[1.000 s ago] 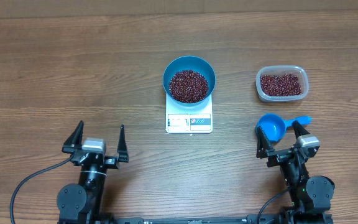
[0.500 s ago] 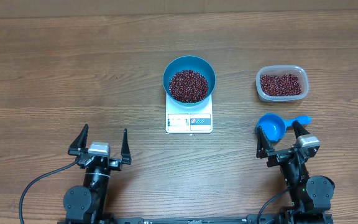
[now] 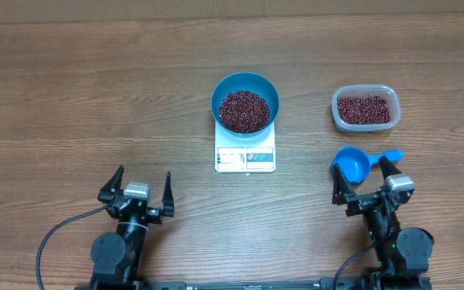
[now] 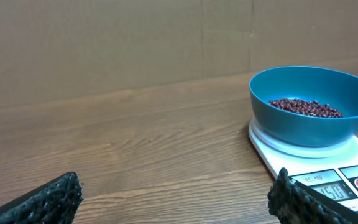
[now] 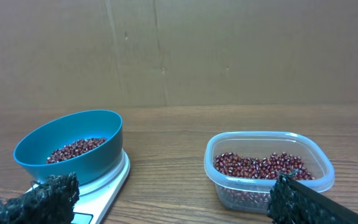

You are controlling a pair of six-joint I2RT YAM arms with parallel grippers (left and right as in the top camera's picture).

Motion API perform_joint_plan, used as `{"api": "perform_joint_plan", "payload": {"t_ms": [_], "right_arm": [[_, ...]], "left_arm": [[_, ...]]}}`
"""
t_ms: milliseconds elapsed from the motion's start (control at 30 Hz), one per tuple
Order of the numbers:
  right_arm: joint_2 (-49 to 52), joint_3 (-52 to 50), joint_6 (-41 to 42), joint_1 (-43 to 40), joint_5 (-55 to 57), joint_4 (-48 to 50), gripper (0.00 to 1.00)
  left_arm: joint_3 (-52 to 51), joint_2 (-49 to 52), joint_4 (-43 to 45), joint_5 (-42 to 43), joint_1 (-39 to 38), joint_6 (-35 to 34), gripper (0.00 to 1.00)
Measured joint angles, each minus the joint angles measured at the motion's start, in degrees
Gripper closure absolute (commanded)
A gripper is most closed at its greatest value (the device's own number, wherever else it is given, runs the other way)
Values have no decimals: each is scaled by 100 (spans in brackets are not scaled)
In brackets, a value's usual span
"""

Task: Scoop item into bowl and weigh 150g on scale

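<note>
Left fingers [image 3: 116, 182]: were spread, empty
Right fingers [image 3: 337, 188]: were spread, empty
Bowl [image 3: 222, 89]: sat loaded on scale [image 3: 245, 159]
Advice: reading probably wanted checking, with nothing touching either

Wooden table [image 3: 71, 80] with scale [image 3: 245, 159], tub [image 3: 336, 110], scoop [image 3: 351, 164]

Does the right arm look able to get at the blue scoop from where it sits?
Probably yes. The scoop lies just ahead of the open right gripper, nothing between them; the tub sits farther off.
</note>
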Motion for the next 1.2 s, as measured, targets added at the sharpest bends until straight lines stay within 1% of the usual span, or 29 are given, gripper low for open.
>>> {"api": "perform_joint_plan", "payload": {"t_ms": [1200], "right_arm": [[0,0,2,0,0,0,0]], "left_arm": [[-28,0,103,83,0,-2,0]]}}
